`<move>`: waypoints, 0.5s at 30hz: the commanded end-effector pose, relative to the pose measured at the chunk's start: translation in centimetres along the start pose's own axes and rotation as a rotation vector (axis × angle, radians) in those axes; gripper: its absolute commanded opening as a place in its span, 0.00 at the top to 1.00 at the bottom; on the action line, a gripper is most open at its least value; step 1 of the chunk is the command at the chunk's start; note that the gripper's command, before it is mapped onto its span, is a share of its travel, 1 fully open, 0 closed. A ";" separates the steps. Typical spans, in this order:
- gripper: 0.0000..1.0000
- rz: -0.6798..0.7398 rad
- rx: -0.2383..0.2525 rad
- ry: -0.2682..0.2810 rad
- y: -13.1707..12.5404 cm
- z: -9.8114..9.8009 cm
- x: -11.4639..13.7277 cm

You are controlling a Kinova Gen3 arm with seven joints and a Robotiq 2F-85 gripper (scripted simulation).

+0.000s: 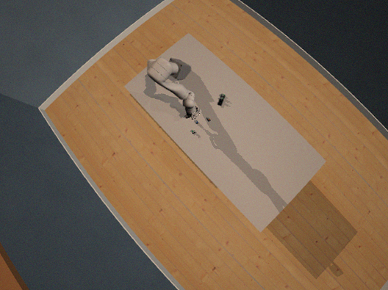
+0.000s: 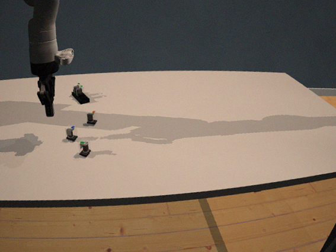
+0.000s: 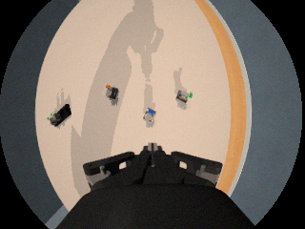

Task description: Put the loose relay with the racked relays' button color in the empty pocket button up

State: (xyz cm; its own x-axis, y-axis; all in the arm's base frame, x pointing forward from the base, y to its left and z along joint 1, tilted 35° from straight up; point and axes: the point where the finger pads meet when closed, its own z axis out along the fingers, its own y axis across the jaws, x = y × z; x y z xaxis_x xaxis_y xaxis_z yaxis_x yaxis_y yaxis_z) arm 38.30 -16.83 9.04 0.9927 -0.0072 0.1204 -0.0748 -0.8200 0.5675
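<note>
Top view: grey table [image 1: 260,162]; arm reaching from its base toward three loose relays; black rack [image 1: 220,99] set apart.

Exterior view: gripper [image 2: 49,111] above the table, fingers together, holding nothing. Rack [image 2: 80,97] carries two green-button relays. Loose, upright: orange-button relay [image 2: 91,117], blue-button relay [image 2: 70,132], green-button relay [image 2: 84,148] nearest the front edge.

Wrist view: green-button relay [image 3: 185,95] right of blue; rack [image 3: 61,114] far left.

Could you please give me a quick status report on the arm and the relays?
Gripper shut, empty, above table. Loose clear relay with green button untouched on white table. Black rack has one pocket open. Nothing blocking.
</note>
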 end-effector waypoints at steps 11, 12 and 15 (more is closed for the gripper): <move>1.00 -0.001 -0.005 0.006 -6.2 0.0 4.1; 1.00 0.000 -0.003 0.005 -7.4 0.0 4.7; 1.00 0.000 -0.001 0.003 -8.5 0.0 5.1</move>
State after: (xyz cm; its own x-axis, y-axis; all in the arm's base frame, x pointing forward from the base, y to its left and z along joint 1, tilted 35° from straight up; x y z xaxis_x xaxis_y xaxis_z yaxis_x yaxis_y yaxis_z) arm 43.06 -10.76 5.92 0.9904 -0.0180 0.1369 -0.0919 -0.8258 0.5564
